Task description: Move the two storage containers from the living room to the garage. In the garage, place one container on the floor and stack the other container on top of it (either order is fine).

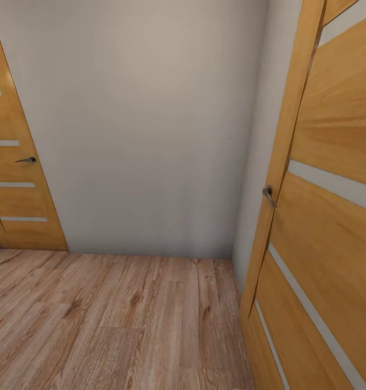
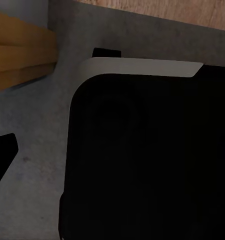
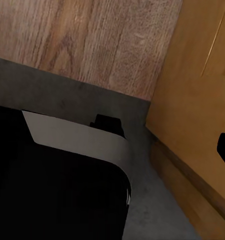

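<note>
2 orange doors, a closed one (image 1: 14, 162) left and an open one (image 1: 323, 216) right, no bins around, and I can't tell either gripper's finger state.

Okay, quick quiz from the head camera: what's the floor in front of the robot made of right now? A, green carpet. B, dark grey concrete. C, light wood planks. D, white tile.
C: the head view shows a light wood-plank floor running up to a plain pale wall, with an orange-wood door at the left and another close at the right.
</note>
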